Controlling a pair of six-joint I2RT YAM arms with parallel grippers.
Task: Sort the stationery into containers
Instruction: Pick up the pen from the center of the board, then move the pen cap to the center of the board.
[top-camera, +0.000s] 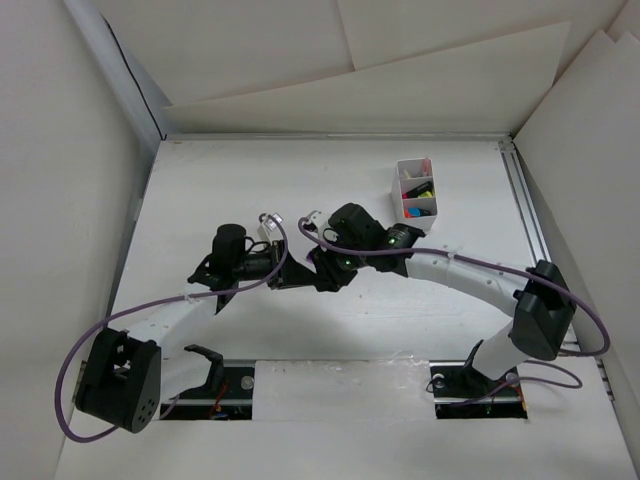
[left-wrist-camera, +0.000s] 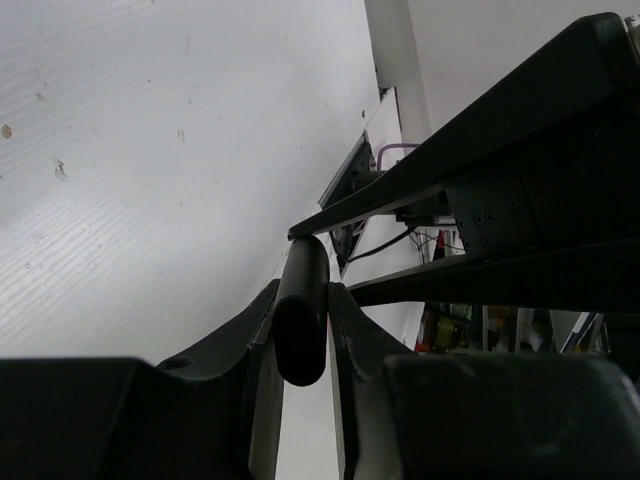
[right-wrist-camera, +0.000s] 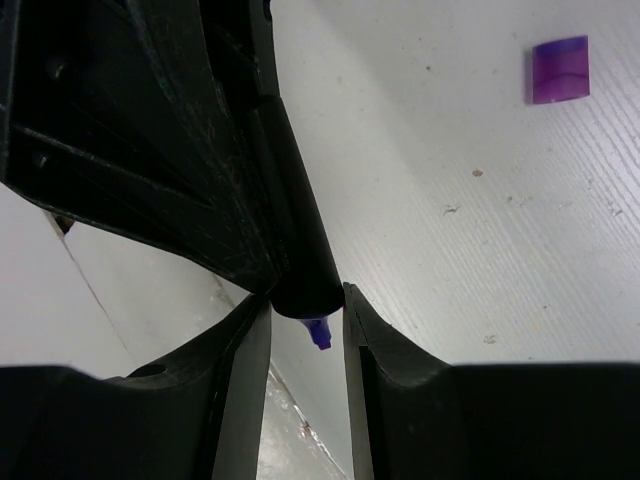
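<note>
Some bright things are already seen in the box (top-camera: 400, 190). One marker (right-wrist-camera: 305, 275) is pinched shut on by both the left gripper (left-wrist-camera: 302, 300) and the right gripper (right-wrist-camera: 306, 296), over the middle of the table (top-camera: 250, 180). Its long side seems to run left to right. Its bare purple tip (right-wrist-camera: 318, 333) is pointed toward the right arm. A purple cap (right-wrist-camera: 560, 70) is left lying on the table.

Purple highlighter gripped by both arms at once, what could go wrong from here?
The highlighter is uncapped, so its purple tip could smear the table. Both the left fingers and right fingers clamp one barrel; an uneven release might drop it. The purple cap lies loose and may be forgotten.
</note>
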